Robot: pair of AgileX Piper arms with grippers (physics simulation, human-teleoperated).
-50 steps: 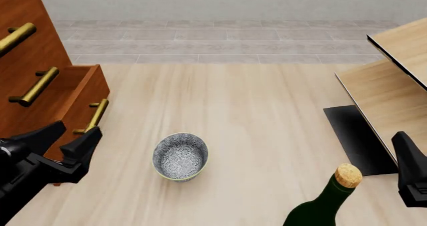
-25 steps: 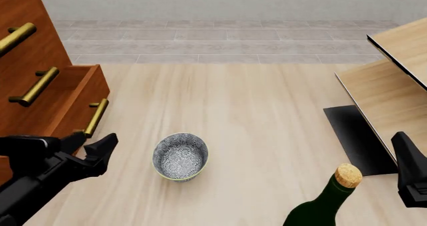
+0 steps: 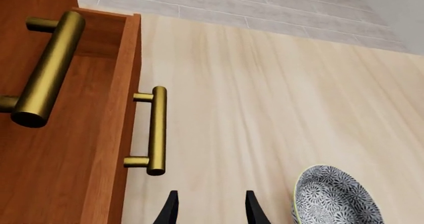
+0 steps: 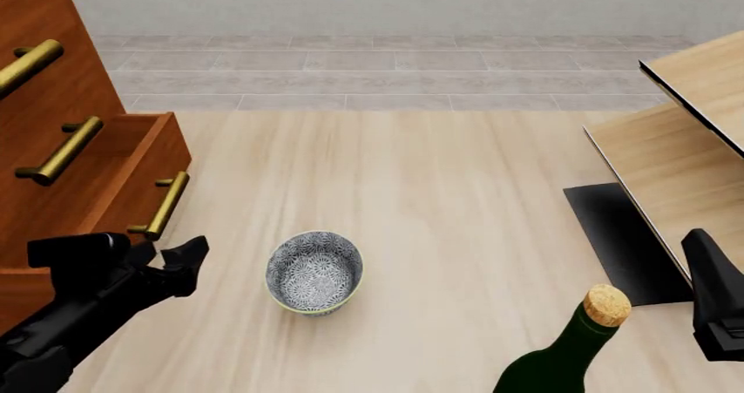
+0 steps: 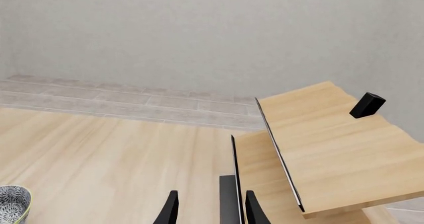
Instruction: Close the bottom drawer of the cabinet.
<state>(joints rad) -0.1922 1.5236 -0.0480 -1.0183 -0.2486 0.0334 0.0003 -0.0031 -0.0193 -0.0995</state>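
The reddish-brown cabinet (image 4: pixel 52 88) stands at the left. Its bottom drawer (image 4: pixel 138 175) is pulled out, and its brass bar handle (image 4: pixel 163 206) faces the table. In the left wrist view the drawer front (image 3: pixel 127 114) and its handle (image 3: pixel 157 129) lie just ahead of the fingers, to one side. My left gripper (image 4: pixel 149 254) is open and empty, close in front of the drawer's near end, not touching it; it also shows in the left wrist view (image 3: pixel 210 211). My right gripper (image 5: pixel 210 211) is open and empty at the right edge (image 4: pixel 715 297).
A patterned bowl (image 4: pixel 314 271) stands right of the left gripper and shows in the left wrist view (image 3: pixel 338 199). A green corked bottle (image 4: pixel 570 349) stands at the front right. Pale wood furniture with black edging (image 4: pixel 674 149) fills the right side, seen also by the right wrist (image 5: pixel 324 139).
My left gripper has swung right and forward, from beside the drawer front toward the bowl side of the handle, then settled slightly. The right arm, bowl and bottle have not moved.
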